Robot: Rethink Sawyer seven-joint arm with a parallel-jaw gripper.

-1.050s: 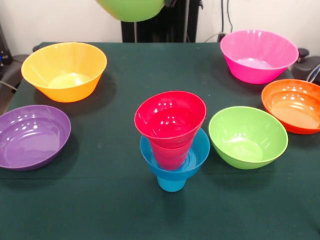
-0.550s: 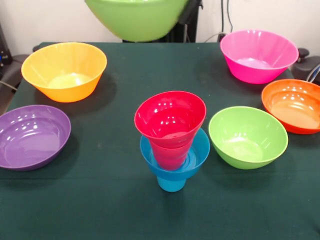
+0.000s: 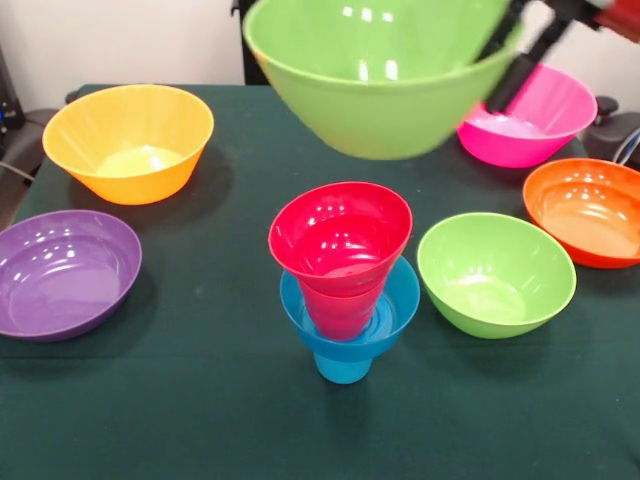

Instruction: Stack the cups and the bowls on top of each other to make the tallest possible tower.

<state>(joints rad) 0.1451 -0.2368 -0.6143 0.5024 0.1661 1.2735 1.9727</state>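
The tower stands at the table's middle: a sky-blue cup (image 3: 342, 366) at the bottom, a small blue bowl (image 3: 398, 300) on it, a red cup (image 3: 340, 312) in that bowl, and a small red bowl (image 3: 340, 235) on top. A lime green bowl (image 3: 380, 90) hangs upright in the air above and behind the tower, a little to its right. My gripper (image 3: 515, 60) is shut on that bowl's right rim, its dark fingers slanting down from the upper right. A second lime green bowl (image 3: 495, 272) rests on the table right of the tower.
A yellow-orange bowl (image 3: 128, 140) sits at the far left and a purple bowl (image 3: 65, 270) at the near left. A pink bowl (image 3: 530, 120) is at the far right, partly behind the raised bowl. An orange bowl (image 3: 590, 210) lies at the right edge.
The held green bowl has come down and to the right from the top edge, now looming large above the tower. The gripper's fingers have come into view. The tower has not moved.
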